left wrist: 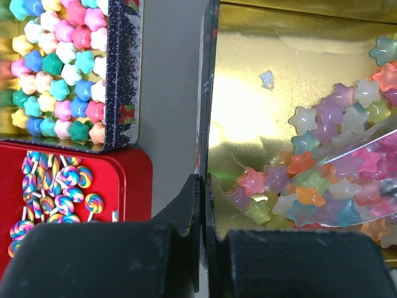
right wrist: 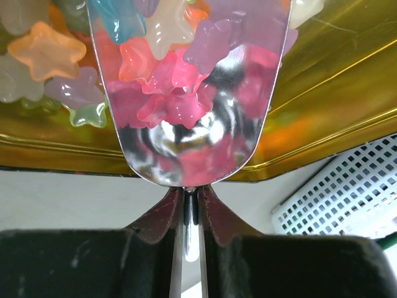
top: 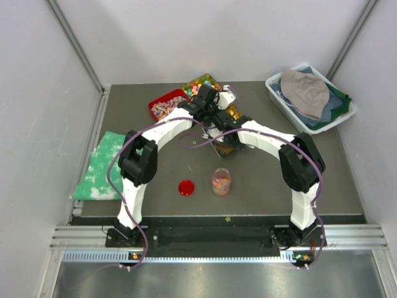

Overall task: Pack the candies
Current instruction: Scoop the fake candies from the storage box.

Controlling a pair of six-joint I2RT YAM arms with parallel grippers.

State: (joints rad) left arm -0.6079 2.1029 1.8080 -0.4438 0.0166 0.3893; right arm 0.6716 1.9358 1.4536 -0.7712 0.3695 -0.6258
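Right wrist view shows the right gripper pinched narrow on the thin handle of a metal scoop. The scoop's bowl carries a heap of glossy mixed-colour star candies low over the gold tin. That tin sits by the middle of the far edge, with more candies loose inside it. The left gripper is closed on one side wall of the tin, steadying it.

The jar stands toward the near edge, well apart from the tin, with its red lid just beside it.

The likeliest trouble is spillage on the carry between them. The handle is slim and held by two fingertips only, so the loaded bowl could roll in the grip and shed stars onto the worktop. The jar's mouth looks small, so a fast or off-centre pour could send pieces over the rim or tip the jar. If the left hold slips off the thin wall, the tin may skid toward the neighbouring red tray.
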